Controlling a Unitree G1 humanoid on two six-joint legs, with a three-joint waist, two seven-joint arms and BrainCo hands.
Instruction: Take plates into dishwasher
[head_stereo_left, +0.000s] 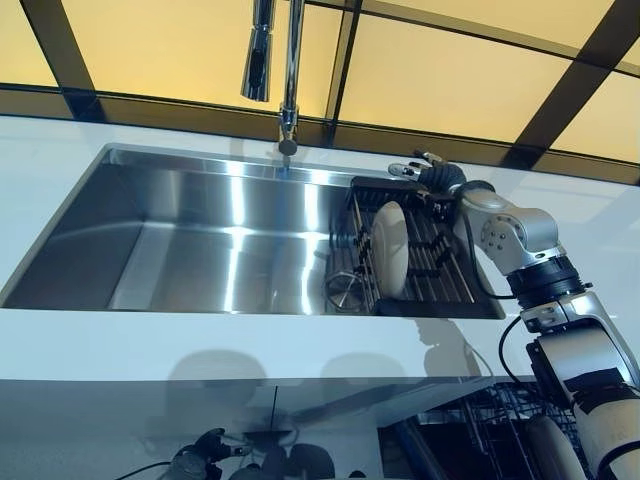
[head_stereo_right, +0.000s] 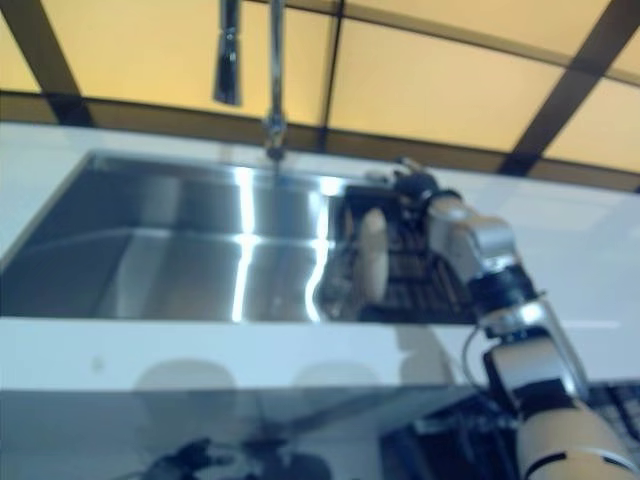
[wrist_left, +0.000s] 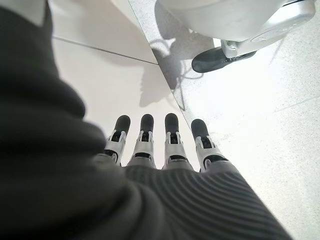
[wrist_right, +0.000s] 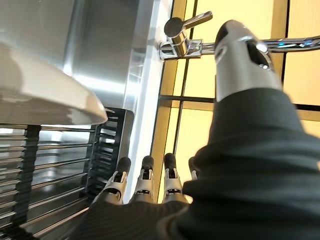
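Note:
A white plate (head_stereo_left: 389, 248) stands on edge in a black dish rack (head_stereo_left: 440, 262) at the right end of the steel sink (head_stereo_left: 200, 250). My right hand (head_stereo_left: 436, 178) hovers over the rack's far end, behind the plate and apart from it. In the right wrist view its fingers (wrist_right: 145, 175) are straight and its thumb (wrist_right: 243, 55) sticks out, with the plate's rim (wrist_right: 50, 97) to one side. My left hand (head_stereo_left: 197, 460) hangs low below the counter. The fingers (wrist_left: 159, 137) of that hand are straight over the floor and hold nothing.
A tall chrome faucet (head_stereo_left: 288, 70) rises behind the middle of the sink. White counter (head_stereo_left: 250, 345) runs along the sink's front and sides. Below the counter's edge at the lower right shows a dark wire rack (head_stereo_left: 485, 415).

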